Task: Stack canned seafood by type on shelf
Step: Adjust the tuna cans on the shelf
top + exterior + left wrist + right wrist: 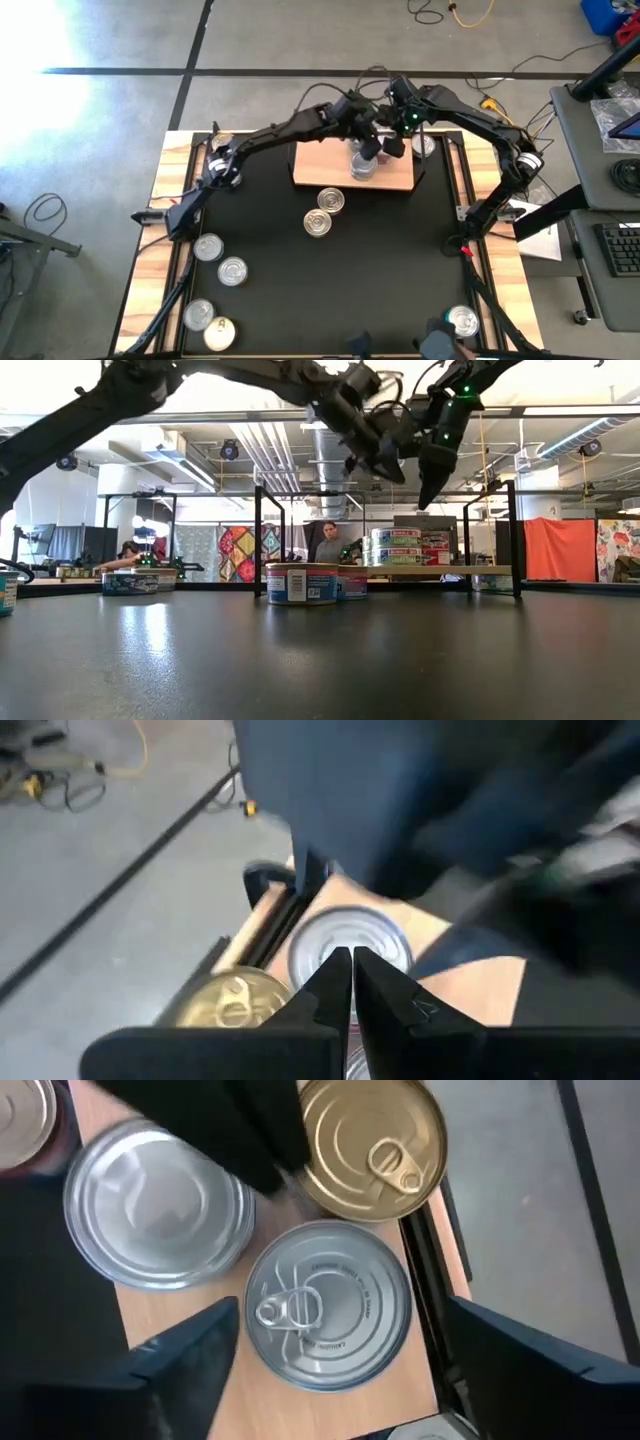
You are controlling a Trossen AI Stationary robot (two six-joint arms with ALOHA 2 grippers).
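The shelf [335, 168], a light-wood board with black wire posts, stands at the table's far middle. Canned seafood stands stacked on it [362, 166] [396, 547]. Both grippers hover above that stack. My left gripper [371, 147] [351, 965] is shut and empty, over a silver tin [350, 932]. My right gripper [394, 144] [340, 1320] is open, its fingers standing apart on either side above a silver pull-tab tin [328, 1305] without touching it. Another silver tin [158, 1205] sits beside that one on the board. A gold-lidded tin [372, 1145] [235, 1000] stands at the shelf's back edge.
Loose tins stand on the black table: two just in front of the shelf [332, 201] [318, 223], several at the near left [208, 247] [232, 271] [198, 315] [219, 334], one at the near right [463, 321]. People sit in the room beyond [328, 542].
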